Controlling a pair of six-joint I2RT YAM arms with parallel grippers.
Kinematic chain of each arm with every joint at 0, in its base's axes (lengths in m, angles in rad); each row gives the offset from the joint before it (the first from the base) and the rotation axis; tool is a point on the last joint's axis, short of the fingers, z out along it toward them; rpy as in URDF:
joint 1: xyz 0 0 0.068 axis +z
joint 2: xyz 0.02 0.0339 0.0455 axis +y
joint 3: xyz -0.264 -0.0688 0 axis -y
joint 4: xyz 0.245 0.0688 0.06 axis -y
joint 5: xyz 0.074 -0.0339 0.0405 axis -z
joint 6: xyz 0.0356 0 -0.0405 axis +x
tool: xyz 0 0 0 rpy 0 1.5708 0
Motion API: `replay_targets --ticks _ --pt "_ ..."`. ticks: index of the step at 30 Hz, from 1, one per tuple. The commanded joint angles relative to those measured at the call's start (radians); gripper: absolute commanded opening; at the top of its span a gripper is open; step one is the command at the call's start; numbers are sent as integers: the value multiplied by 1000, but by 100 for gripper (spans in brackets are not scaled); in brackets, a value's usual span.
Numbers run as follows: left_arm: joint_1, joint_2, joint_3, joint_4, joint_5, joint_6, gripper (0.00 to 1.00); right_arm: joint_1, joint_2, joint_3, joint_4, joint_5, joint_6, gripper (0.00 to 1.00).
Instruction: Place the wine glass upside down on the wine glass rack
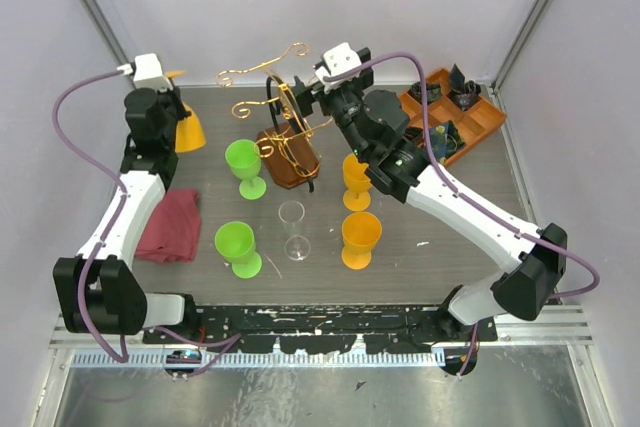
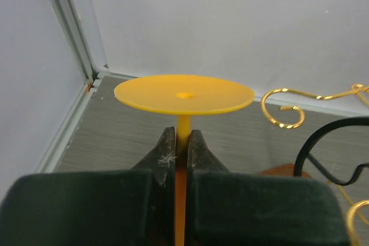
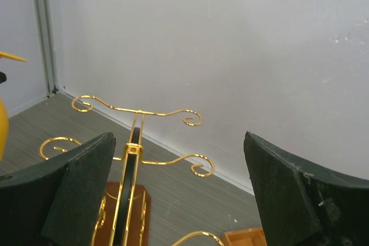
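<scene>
My left gripper is shut on the stem of a yellow-orange wine glass, which is held upside down with its round foot on top. From above, that glass hangs at the table's far left beside the left gripper, well left of the wine glass rack. The rack has thin gold curled arms, a black loop and a brown wooden base. My right gripper hovers over the rack's top. In the right wrist view the gripper is open and empty, with the rack below it.
Two green glasses, a clear glass and two orange glasses stand upright in front of the rack. A red cloth lies at the left. An orange compartment tray sits at the far right.
</scene>
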Motion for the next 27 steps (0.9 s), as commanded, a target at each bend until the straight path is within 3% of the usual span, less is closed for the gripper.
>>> replay_targets --ticks 1,17,27 --pt "1 2 -98 239 -12 96 0 2 -53 -12 -11 55 -43 98" --pt "-8 287 -352 978 163 -3 0 2 -119 -97 -15 112 -119 100" --pt "-61 400 -388 1251 212 63 0 2 -129 -132 -1 107 -150 100"
